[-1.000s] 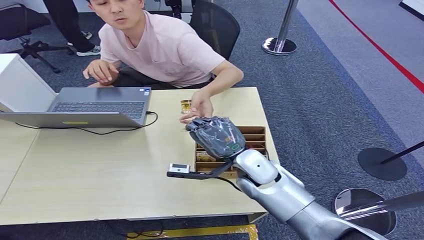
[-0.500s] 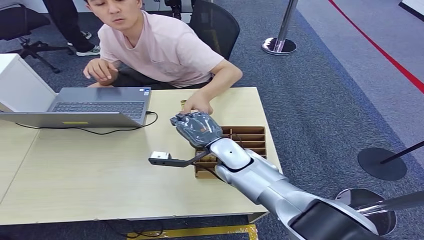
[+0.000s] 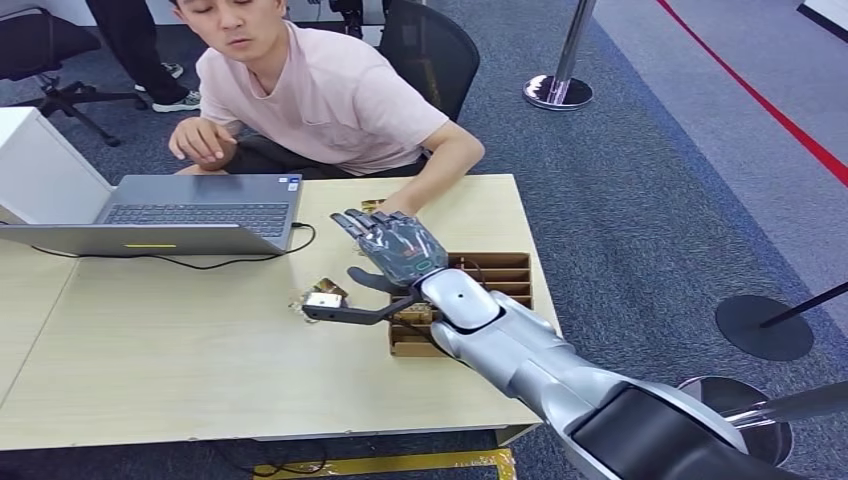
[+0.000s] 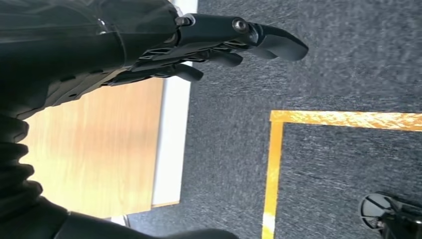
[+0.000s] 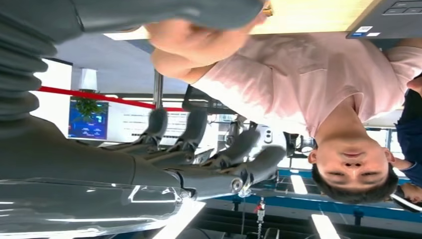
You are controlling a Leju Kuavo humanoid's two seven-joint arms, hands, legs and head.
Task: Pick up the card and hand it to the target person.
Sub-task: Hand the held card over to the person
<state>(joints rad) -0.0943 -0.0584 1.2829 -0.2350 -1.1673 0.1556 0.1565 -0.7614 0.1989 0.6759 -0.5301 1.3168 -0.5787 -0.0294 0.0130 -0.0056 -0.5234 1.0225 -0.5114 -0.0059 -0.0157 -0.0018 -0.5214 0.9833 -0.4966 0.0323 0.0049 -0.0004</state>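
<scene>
My right hand [image 3: 392, 246] hovers over the far middle of the table [image 3: 200, 350], palm down, fingers spread and holding nothing. Just beyond it the person in the pink shirt [image 3: 330, 100] reaches in, their hand [image 3: 398, 207] partly hidden by mine. A small gold-printed card [image 3: 371, 206] peeks out beside that hand; in the right wrist view the person's hand [image 5: 199, 40] lies by my thumb, with the card [image 5: 267, 10] at its fingertips. In the left wrist view my left hand [image 4: 209, 45] hangs beside the table edge over carpet, fingers straight and bare.
A wooden compartment box [image 3: 500, 272] sits under my right forearm. An open laptop [image 3: 200, 212] with a black cable stands at the left. Something small and gold-brown [image 3: 326, 288] shows by my wrist camera block. Stanchion bases [image 3: 558, 92] and an office chair [image 3: 430, 50] stand around.
My right hand moved left and away from me toward the person, and its curled fingers have spread open. The person's hand has drawn back slightly behind it.
</scene>
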